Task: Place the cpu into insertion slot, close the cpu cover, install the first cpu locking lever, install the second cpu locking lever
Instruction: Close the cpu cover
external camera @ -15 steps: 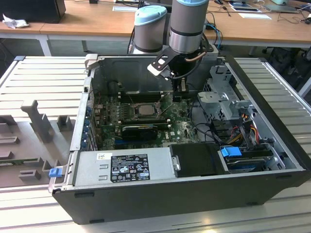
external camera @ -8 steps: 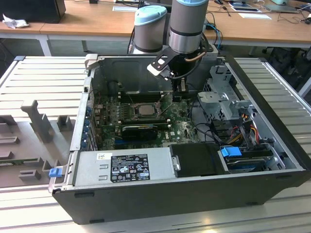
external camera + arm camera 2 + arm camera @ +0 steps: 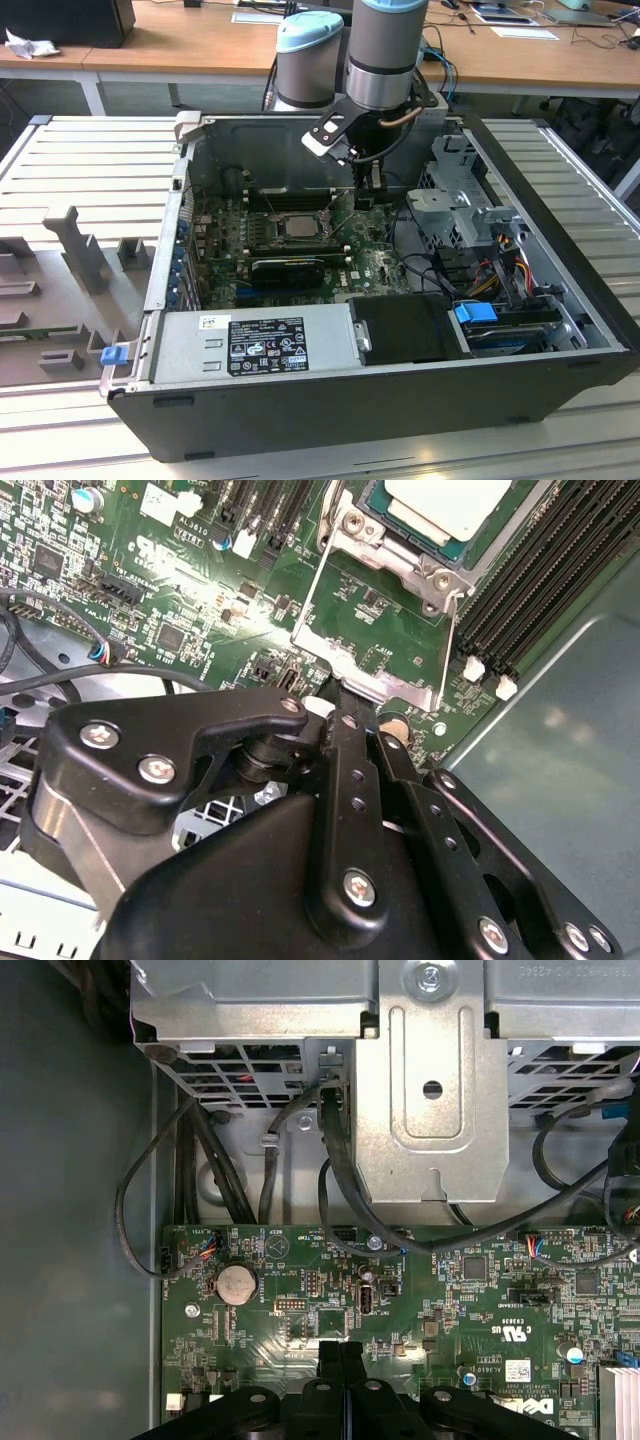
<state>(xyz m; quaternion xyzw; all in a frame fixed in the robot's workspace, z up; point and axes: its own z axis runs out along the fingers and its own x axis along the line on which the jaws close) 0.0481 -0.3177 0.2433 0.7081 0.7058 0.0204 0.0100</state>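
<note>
The cpu point(image 3: 298, 226) lies flat in the insertion slot point(image 3: 262, 228) on the green board, pale metal top up. In the second wrist view the cpu point(image 3: 450, 505) sits inside the slot's silver frame point(image 3: 420, 552). The cpu cover point(image 3: 385, 683) is swung open away from the slot, and green board shows through its window. My gripper point(image 3: 340, 695) is shut, its tips at the cover's free edge; I cannot tell whether they pinch it. In the exterior view the gripper point(image 3: 366, 195) hangs just to the exterior view's right of the slot. The fingers point(image 3: 340, 1355) are pressed together.
Black memory slots point(image 3: 540, 580) run beside the slot. A metal drive cage point(image 3: 465, 200) with black cables point(image 3: 340, 1180) stands close to the gripper. A power supply point(image 3: 255, 345) fills the case's near side. The grey case wall point(image 3: 560, 770) lies beyond the memory slots.
</note>
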